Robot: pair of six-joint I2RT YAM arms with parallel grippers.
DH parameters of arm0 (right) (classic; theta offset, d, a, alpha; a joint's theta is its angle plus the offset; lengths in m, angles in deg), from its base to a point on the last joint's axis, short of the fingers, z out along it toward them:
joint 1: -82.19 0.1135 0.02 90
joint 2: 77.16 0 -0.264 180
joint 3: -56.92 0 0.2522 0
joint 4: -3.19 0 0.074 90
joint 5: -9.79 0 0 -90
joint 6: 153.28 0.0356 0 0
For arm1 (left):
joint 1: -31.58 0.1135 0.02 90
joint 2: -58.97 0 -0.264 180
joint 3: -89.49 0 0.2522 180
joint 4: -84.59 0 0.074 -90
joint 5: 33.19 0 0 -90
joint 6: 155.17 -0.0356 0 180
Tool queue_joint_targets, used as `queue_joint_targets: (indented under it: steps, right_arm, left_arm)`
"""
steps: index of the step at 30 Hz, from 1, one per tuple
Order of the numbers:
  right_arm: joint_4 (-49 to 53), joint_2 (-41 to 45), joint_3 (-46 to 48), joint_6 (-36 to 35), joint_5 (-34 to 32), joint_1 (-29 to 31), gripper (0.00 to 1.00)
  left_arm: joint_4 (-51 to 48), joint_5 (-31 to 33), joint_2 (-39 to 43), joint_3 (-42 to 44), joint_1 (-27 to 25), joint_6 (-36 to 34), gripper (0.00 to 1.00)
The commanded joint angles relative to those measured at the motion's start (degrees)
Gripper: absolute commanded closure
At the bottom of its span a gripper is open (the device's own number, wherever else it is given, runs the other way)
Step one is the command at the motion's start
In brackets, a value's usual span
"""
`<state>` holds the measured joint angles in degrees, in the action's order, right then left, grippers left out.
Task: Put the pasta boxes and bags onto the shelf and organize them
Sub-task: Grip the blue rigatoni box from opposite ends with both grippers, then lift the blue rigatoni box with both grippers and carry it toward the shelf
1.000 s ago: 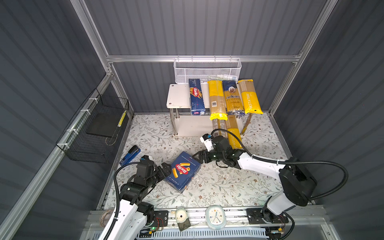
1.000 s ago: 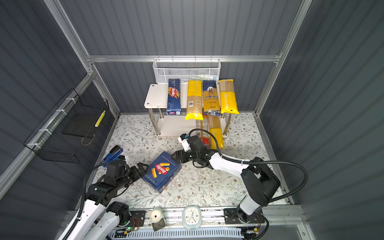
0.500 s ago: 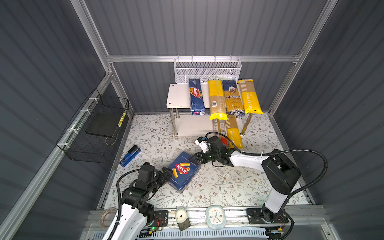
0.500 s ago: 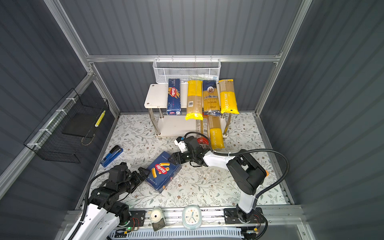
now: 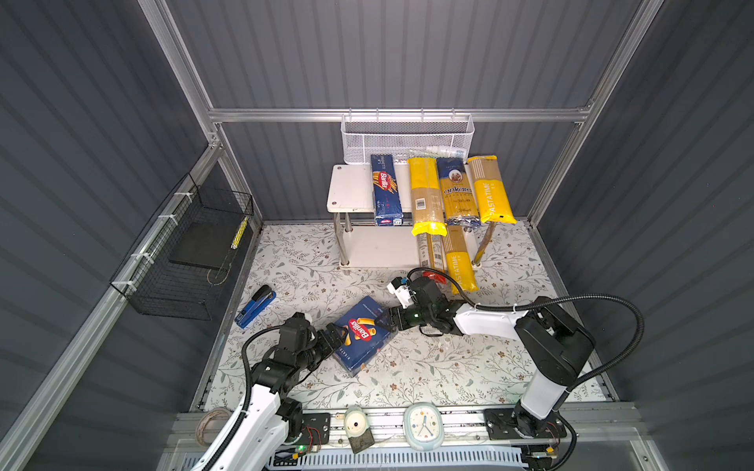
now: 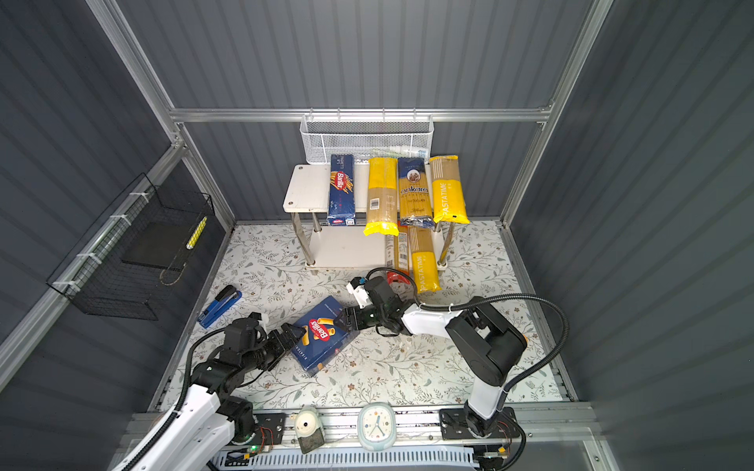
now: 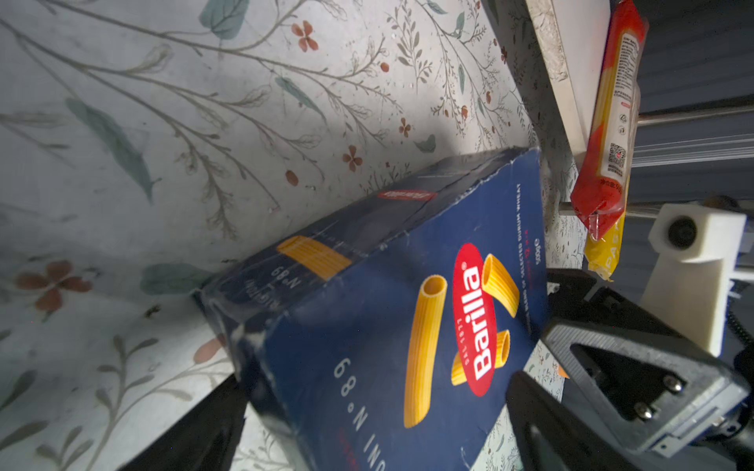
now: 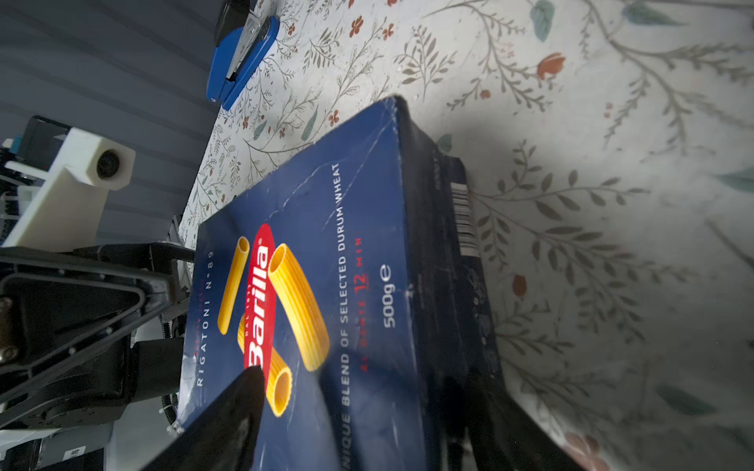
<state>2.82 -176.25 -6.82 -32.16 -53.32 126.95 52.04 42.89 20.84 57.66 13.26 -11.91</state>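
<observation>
The floral tabletop (image 5: 449, 367) carries the shelf (image 5: 351, 191), rigatoni box (image 5: 363, 334) and blue stapler (image 5: 256, 306).

- Clock as in both top views: 12 at the back wall, centre on the rigatoni box (image 5: 364, 335).
- 8: left gripper (image 5: 339, 335) at the box's corner, with its arm behind it.
- 2: right gripper (image 5: 391, 320) at the opposite corner; its arm and cable run toward 3.
- 12 to 1: shelf (image 5: 351, 191). The lower board's left half is bare. The red bag (image 5: 430, 253) and PASTATIME bag (image 5: 462, 267) fill its right half and stick out in front.
- Upper board: bare only at the left end. The spaghetti box (image 5: 385, 191) and three bags (image 5: 424, 195) cover the rest, overhanging the front.
- 10: stapler (image 5: 256, 306) at the mat's edge.
- 4 to 6: bare mat (image 5: 428, 367).
</observation>
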Motion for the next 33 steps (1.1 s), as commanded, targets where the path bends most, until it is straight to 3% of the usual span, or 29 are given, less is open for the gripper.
queue_joint_targets:
  steps: [1, 7, 12, 18, 23, 33]
  right_arm:
    - [-1.52, 2.97, 2.15, 2.35, 0.2, 1.49, 0.22]
    - [-8.36, 8.64, 11.56, 8.14, -3.55, 2.56, 0.22]
    - [-6.41, 12.53, 15.31, 8.3, -6.72, 3.32, 0.22]
    - [-2.87, 17.98, 17.58, 7.38, -12.15, 2.98, 0.22]
    - [-2.06, 18.38, 17.13, 6.96, -12.08, 2.8, 0.22]
    - [-6.12, 12.85, 14.33, 8.48, -8.53, 3.69, 0.23]
  left_arm:
    - [10.37, -4.55, -2.83, -0.97, -0.13, -2.74, 0.0]
    - [21.07, -6.74, -11.47, -2.81, -0.13, -6.12, 0.01]
    - [11.43, -2.49, -18.82, -9.73, -0.13, -13.28, 0.0]
    - [2.08, 1.28, -14.72, -9.02, -0.04, -15.29, 0.0]
    - [-1.13, 2.06, -8.58, -4.75, -0.04, -13.15, 0.01]
    - [3.6, -2.23, -9.05, -3.5, -0.04, -14.79, 0.01]
